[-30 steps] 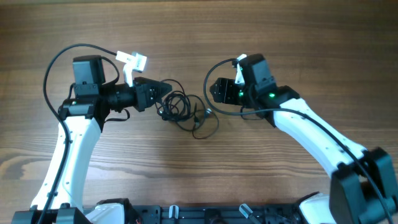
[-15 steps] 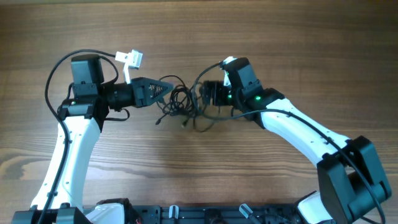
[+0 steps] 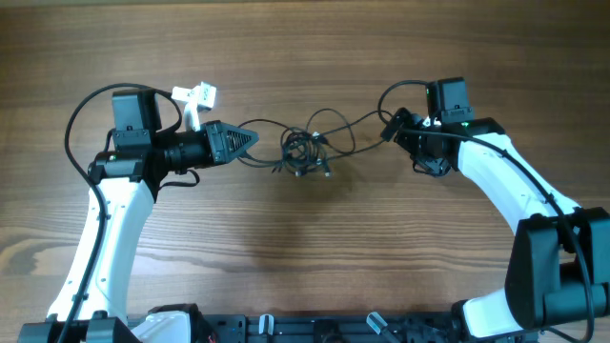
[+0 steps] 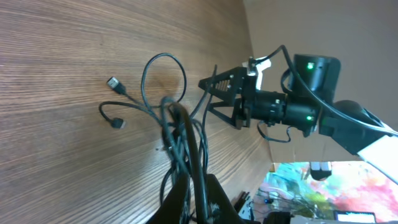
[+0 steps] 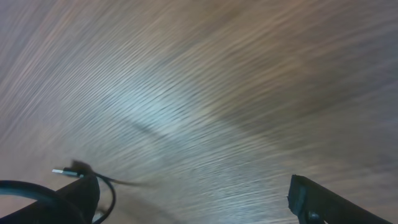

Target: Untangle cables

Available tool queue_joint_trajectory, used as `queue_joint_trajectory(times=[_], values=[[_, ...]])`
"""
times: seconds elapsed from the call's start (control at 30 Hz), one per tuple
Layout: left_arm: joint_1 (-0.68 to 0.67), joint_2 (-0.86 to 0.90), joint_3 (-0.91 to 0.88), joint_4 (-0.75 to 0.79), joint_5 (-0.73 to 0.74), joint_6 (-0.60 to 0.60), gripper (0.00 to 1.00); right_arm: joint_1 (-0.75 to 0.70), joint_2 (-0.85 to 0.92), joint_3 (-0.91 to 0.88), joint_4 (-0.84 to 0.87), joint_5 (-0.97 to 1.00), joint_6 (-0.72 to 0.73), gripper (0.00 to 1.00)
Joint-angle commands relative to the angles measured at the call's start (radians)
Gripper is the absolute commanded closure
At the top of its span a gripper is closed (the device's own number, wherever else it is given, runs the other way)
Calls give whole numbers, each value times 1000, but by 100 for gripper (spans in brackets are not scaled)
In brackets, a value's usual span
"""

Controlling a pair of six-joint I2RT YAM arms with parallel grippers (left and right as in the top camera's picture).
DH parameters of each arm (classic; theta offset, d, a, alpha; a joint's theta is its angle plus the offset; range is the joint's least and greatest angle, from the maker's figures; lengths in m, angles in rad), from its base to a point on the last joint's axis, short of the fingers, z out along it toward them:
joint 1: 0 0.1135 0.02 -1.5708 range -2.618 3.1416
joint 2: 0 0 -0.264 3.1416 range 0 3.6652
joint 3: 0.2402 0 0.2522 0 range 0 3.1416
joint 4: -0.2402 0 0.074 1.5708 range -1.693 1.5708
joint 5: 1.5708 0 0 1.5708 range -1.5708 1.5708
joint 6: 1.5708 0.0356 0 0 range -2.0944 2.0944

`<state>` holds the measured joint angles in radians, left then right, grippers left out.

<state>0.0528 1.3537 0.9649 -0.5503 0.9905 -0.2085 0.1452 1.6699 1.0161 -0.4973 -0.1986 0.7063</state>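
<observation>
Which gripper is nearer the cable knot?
Left. The left gripper sits just left of the knot, shut on a cable. The right gripper, open, is farther off to its right.

We see a robotics lab: two white robot arms [image 3: 107, 233] at a wood-grain bench [image 3: 305, 276], plain wall [image 4: 323, 25] behind.

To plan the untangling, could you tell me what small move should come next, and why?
Probably close the right gripper on the strand by its finger: its jaws stand open, the left gripper pinches the cables, their knot lies between.
</observation>
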Motion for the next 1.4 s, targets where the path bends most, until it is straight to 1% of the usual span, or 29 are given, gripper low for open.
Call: queue_joint_trajectory(times=[0.0,0.03,0.07,0.13,0.17,0.23,0.3,0.37,0.43,0.47,0.53,0.57,0.6,0.67,0.7,0.73,0.8,0.87,0.93,1.03,1.07,1.1,1.17,1.2,1.23,1.3,1.33,1.37], values=[[2,-15,2,-2,-15,63,96,-8,0,7,83,-408,-451,7],[-3,-15,2,-5,-8,148,96,-8,0,7,106,-541,-536,7],[-14,-15,2,-6,27,253,96,-8,0,7,138,-685,-608,4],[-36,-15,2,-5,59,373,96,-8,0,7,195,-834,-681,1],[-47,-13,2,-5,60,415,96,-7,0,7,219,-843,-679,0],[-51,-13,2,-5,76,415,96,5,0,7,224,-862,-682,0],[-51,-13,2,0,113,415,96,32,0,7,218,-882,-733,1],[-51,-13,2,0,120,415,96,84,0,7,204,-883,-784,7],[-51,-13,2,0,120,410,96,160,0,6,197,-825,-785,12],[-51,-13,2,0,120,404,96,192,0,6,190,-761,-784,13],[-51,-13,2,0,120,384,95,270,0,6,159,-561,-785,13],[-51,-13,2,0,120,380,95,304,0,6,148,-499,-785,12],[-51,-13,2,-1,121,376,95,347,0,6,141,-430,-784,17],[-51,-13,2,-1,120,376,95,402,0,6,142,-283,-769,46],[-51,-13,2,-6,120,377,95,411,0,7,147,-216,-696,74],[-51,-13,2,-13,119,378,96,409,0,7,152,-209,-624,95],[-51,-13,2,-32,87,389,96,387,-15,21,164,-313,-535,96],[-51,-8,2,-62,-45,388,96,349,-59,49,229,-569,-463,96],[-51,2,2,-71,-76,387,96,335,-93,50,270,-680,-456,96],[-51,22,2,-71,-104,382,96,333,-107,50,250,-797,-457,96],[-51,24,2,-70,-188,340,96,333,-107,50,222,-816,-465,96],[-51,25,2,-63,-344,221,96,333,-107,50,198,-810,-478,96],[-50,25,2,-52,-707,-134,96,333,-107,50,127,-722,-497,96],[-50,25,2,-48,-792,-263,96,333,-107,50,82,-646,-497,96],[-50,25,2,-36,-817,-352,96,333,-107,50,53,-593,-497,96],[-51,25,2,7,-804,-605,96,333,-107,50,-14,-479,-498,96],[-51,25,2,22,-769,-650,96,333,-107,50,-25,-423,-497,96],[-51,25,2,35,-745,-635,96,333,-107,50,-31,-346,-488,96]])
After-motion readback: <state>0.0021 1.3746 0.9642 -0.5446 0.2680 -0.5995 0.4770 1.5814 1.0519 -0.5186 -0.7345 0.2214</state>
